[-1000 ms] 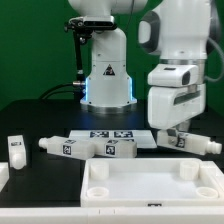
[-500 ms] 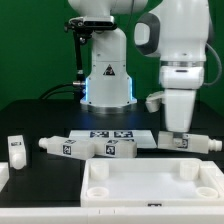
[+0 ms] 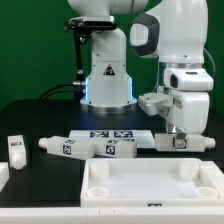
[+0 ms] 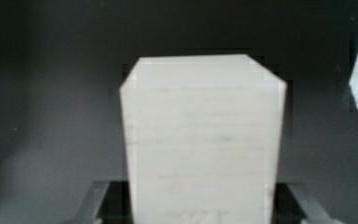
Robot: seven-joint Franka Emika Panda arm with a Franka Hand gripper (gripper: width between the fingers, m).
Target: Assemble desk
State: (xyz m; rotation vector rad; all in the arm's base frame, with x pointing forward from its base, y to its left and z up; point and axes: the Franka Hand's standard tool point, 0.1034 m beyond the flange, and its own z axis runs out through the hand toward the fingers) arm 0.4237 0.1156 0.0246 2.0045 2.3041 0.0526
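Item, nearest the exterior camera: the tabletop panel (image 3: 150, 186), white, lying flat with its raised rim and corner sockets upward, probably so that the legs can be set into it from above; no leg stands in any socket yet, so the desk is at an early stage. Item, behind it on the black table (image 3: 40, 115): a row of loose legs, kept clear of the panel. These are the leg (image 3: 15, 150) at the exterior view's far left, then the first lying leg (image 3: 66, 147) and the second lying leg (image 3: 120, 148), both on their sides with tags showing. Item, just behind those two: the marker board (image 3: 112, 133), flat, bearing tags. Item, at the exterior view's right: the right-side leg (image 3: 196, 143), on its side, with the gripper (image 3: 180, 134) lowered directly over it, apparently to take it as the next part. Item, farthest: the robot base (image 3: 107, 80), lit blue at its foot. The exterior view gives the whole layout and shows the near finger below the hand. The wrist view shows little of the layout, mainly the right-side leg (image 4: 202, 120) in mid-frame as a plain white block with bevelled end. There the dark fingers (image 4: 108, 203) of the gripper (image 4: 202, 205) flank its near end closely. The jaws do not merely straddle the leg but already press on it.
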